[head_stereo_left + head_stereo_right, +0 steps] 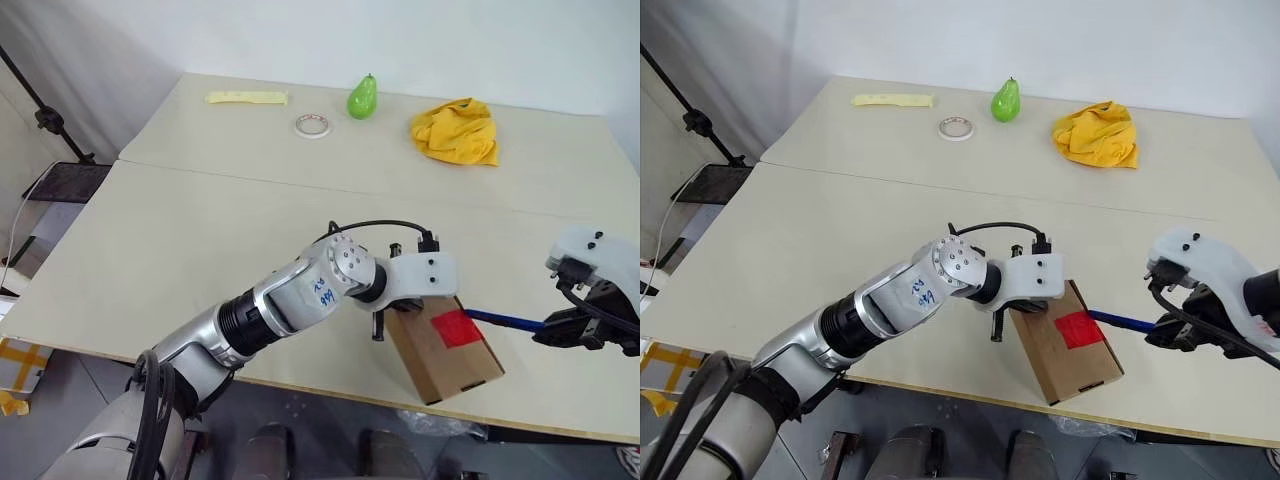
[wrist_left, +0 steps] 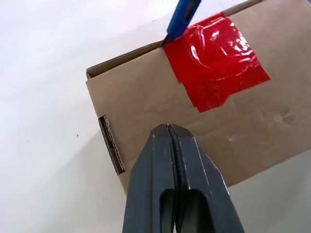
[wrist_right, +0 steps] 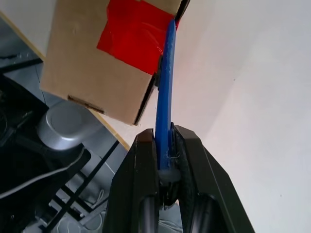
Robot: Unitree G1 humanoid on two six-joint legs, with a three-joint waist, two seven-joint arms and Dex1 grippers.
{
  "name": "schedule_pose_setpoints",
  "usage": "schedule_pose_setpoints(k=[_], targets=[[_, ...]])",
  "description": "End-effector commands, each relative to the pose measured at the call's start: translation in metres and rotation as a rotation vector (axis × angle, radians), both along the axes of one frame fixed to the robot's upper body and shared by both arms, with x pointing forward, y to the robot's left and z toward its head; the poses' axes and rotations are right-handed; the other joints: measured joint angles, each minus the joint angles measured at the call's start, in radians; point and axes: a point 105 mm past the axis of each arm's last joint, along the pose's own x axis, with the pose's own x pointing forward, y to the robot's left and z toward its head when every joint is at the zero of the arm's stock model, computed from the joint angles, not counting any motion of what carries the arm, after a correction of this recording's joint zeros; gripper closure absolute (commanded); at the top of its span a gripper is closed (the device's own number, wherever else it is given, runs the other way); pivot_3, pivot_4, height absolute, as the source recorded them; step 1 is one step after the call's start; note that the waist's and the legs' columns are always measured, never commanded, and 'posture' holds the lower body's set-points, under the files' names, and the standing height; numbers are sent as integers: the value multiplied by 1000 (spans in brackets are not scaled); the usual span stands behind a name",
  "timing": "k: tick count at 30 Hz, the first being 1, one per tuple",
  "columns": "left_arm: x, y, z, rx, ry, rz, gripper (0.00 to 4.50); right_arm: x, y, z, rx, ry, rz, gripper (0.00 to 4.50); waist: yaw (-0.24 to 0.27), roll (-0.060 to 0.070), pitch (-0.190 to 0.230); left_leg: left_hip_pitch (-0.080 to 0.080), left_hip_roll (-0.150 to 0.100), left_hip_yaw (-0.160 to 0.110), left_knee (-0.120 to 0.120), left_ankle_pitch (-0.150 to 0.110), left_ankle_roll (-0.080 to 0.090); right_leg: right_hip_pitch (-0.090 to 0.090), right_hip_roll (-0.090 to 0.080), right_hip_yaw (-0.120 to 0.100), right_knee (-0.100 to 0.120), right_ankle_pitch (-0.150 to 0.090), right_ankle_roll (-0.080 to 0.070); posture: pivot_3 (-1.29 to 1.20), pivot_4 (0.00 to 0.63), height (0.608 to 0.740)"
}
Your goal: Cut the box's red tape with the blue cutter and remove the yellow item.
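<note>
Scanning from 9 o'clock across: the table (image 1: 200,230) is pale, two slabs butted together, seam running across the middle. Far side, going left to right: a pale yellow flat strip (image 1: 246,97) at about 11 o'clock, then a white tape roll (image 1: 313,125), a green pear (image 1: 362,97) standing upright at 12 o'clock, and a crumpled yellow cloth (image 1: 457,131) at about 1 o'clock, all well apart from the work area. Near edge, about 5 o'clock: the left gripper (image 2: 170,141) has both black fingers pressed tight together with nothing between them, tips resting on or just above the top face of the box (image 1: 443,352), can't tell which. The box is small brown cardboard, sitting skewed, with one corner overhanging the near table edge. The red tape (image 1: 456,327) is a wrinkled patch stuck on the top flap, wrapping over the flap edge on the side toward 3 o'clock. The flap along that edge looks slightly lifted, with a dark gap under it. The blue cutter (image 1: 505,320) lies nearly level, pointing toward 9 o'clock, its tip at the flap edge right at the tape's corner. The right gripper (image 3: 167,145), at about 4 o'clock, is clamped around the cutter's rear end, fingers nearly closed with the blue handle pinched between them. The yellow item isn't visible; box contents hidden by the flaps.
</note>
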Motion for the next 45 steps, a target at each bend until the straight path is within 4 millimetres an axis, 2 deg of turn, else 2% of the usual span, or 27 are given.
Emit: schedule_pose_setpoints(k=[1, 10, 15, 45], targets=[[13, 21, -40, 132, 68, 125, 4473, -20, 10, -10, 25, 143, 60, 4359, 0, 0, 0, 0, 0, 0, 0, 0, 0, 0, 0, -1, 0, 0, 0, 0, 150, 740], [13, 22, -43, 132, 71, 130, 4473, -20, 5, -12, 15, 141, 43, 4359, -2, 1, 0, 0, -1, 0, 1, 0, 1, 0, 0, -7, 2, 0, 0, 0, 150, 740], [12, 18, -42, 122, 68, 124, 4473, -17, 9, -15, 46, 122, 66, 4359, -4, 0, -1, 1, -1, 0, 2, 1, 1, 1, 0, -7, 3, 0, 0, 0, 150, 740], [11, 18, -44, 121, 79, 129, 4473, -44, 23, -3, 78, 201, 181, 4359, -1, 1, -1, 2, -2, 0, 2, 1, 2, 1, 0, -6, 4, 1, 2, 0, 150, 740]])
